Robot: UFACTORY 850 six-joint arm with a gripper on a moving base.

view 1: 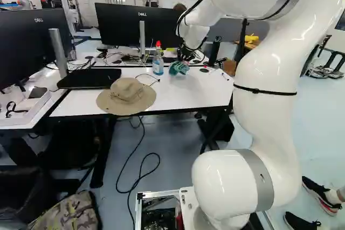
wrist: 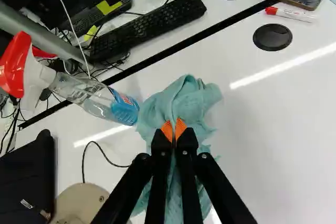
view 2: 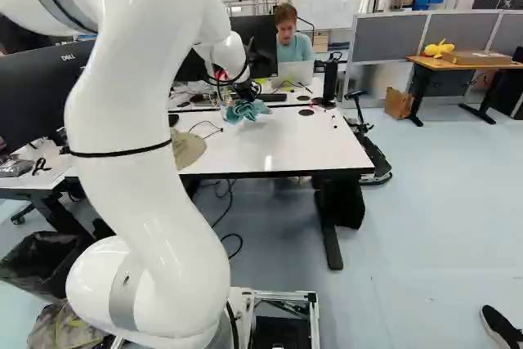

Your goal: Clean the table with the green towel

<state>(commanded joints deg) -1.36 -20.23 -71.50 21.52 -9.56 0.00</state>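
The crumpled green cloth towel [wrist: 181, 98] is pinched in the black two-fingered claw [wrist: 174, 130], at the white-topped table's [view 1: 188, 94] far edge, beside the clear red-topped spray bottle [wrist: 100, 98]. Wiped so far? Can't tell (no streaks showing); the near edge, by the tan fabric hat [view 1: 126, 96], likely remains.

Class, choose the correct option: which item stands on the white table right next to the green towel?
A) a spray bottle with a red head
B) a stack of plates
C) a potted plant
A: the spray bottle with its red head stands right beside the towel.
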